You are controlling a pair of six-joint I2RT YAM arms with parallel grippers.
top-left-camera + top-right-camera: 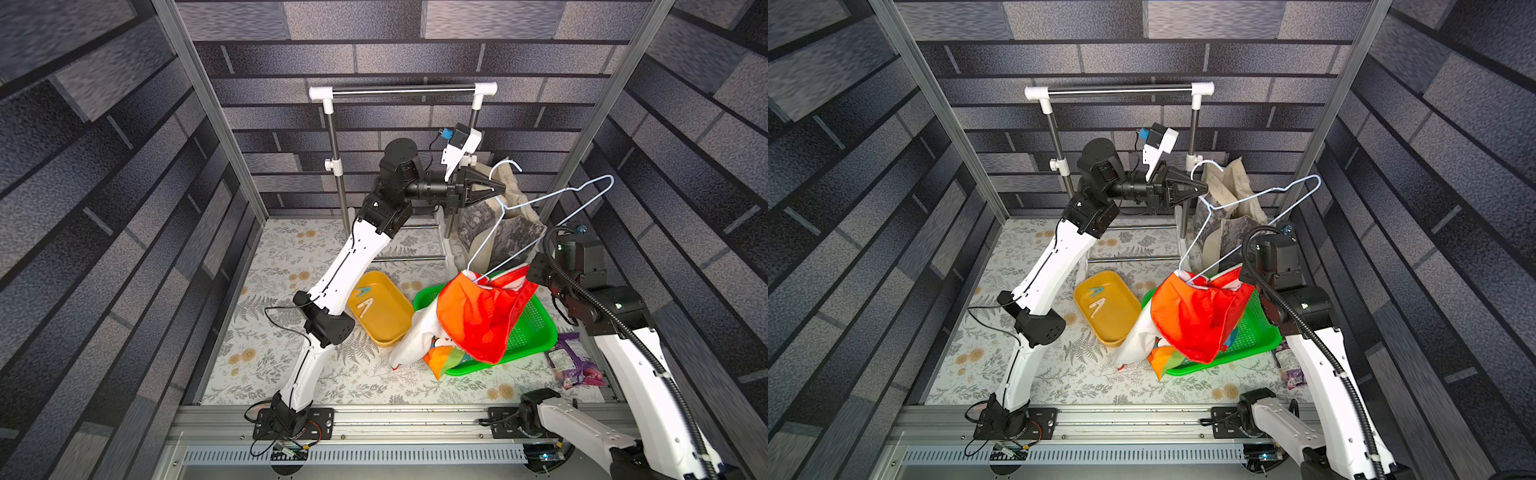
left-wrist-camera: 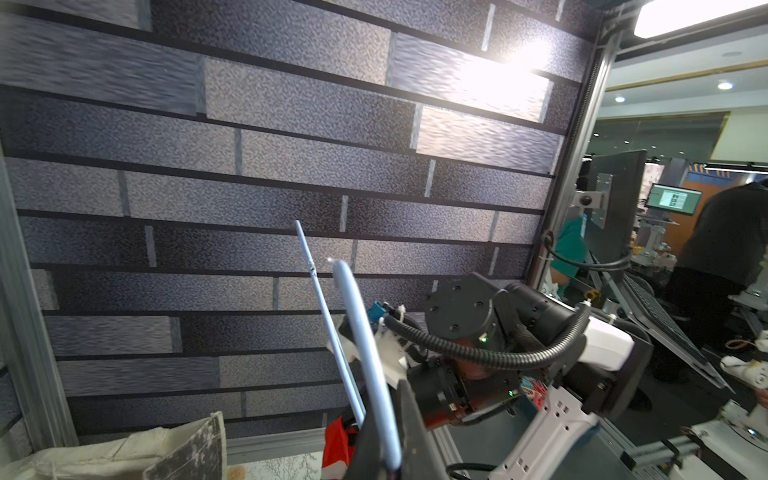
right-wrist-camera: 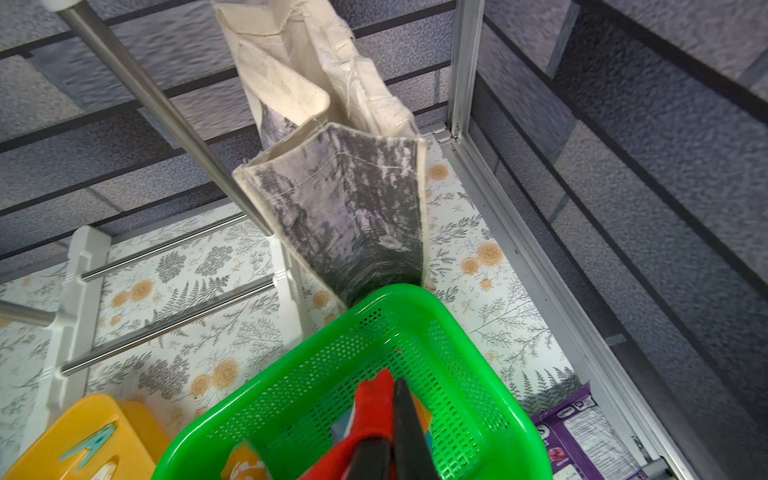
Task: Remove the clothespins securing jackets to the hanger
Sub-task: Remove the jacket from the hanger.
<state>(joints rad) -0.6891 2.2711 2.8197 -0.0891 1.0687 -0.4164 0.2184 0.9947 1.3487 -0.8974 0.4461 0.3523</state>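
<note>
Robot lab; aluminium-framed cell (image 1: 210,104), monitor (image 2: 674,201)

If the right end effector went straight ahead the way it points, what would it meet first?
Shut on the jacket, the right end effector would probably meet the green basket's far wall; depth is unclear.

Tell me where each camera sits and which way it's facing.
Top views: high at the front, looking down into the cell; left arm and right arm show.
Left wrist: on the raised left arm, facing the brick wall; left gripper pinching the hanger, right arm beyond.
Right wrist: above the green basket, facing the tote bag; right gripper clamping the jacket.
Shared: top and right wrist views show the teal clothespin in the yellow tray.
</note>
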